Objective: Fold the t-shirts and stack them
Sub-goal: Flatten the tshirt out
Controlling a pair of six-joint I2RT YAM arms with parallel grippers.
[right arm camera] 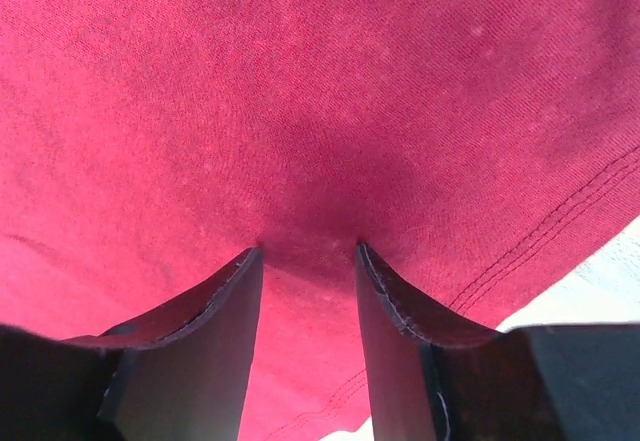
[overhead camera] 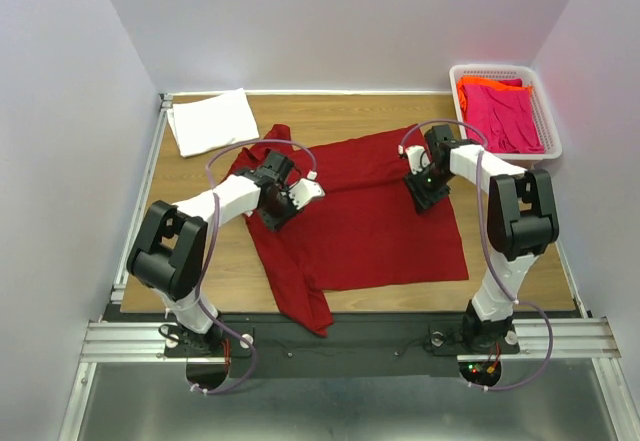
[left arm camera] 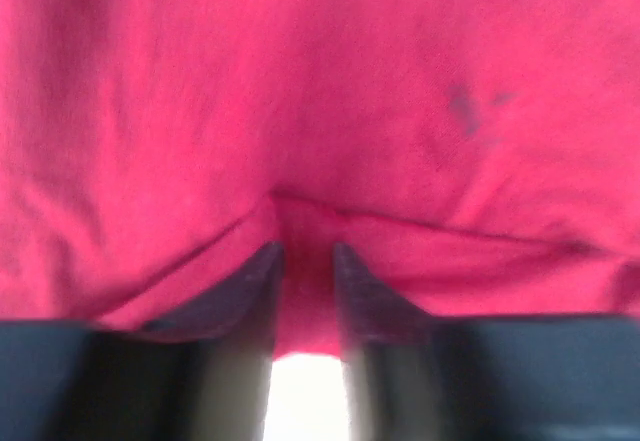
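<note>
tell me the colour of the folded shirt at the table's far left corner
The shirt is white; the top view shows it best.

T-shirts (overhead camera: pixel 505 116) in basket (overhead camera: pixel 495 69), rear right

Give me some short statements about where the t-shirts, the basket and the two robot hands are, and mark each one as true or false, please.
1. The dark red t-shirt lies spread out on the table. True.
2. The white t-shirt lies in the basket. False: it lies folded on the table at the far left corner. The basket holds the pink t-shirt and the orange t-shirt.
3. The left hand and the right hand both have their fingertips on the dark red t-shirt. True.
4. The basket stands at the near left corner of the table. False: it stands at the far right corner.
</note>
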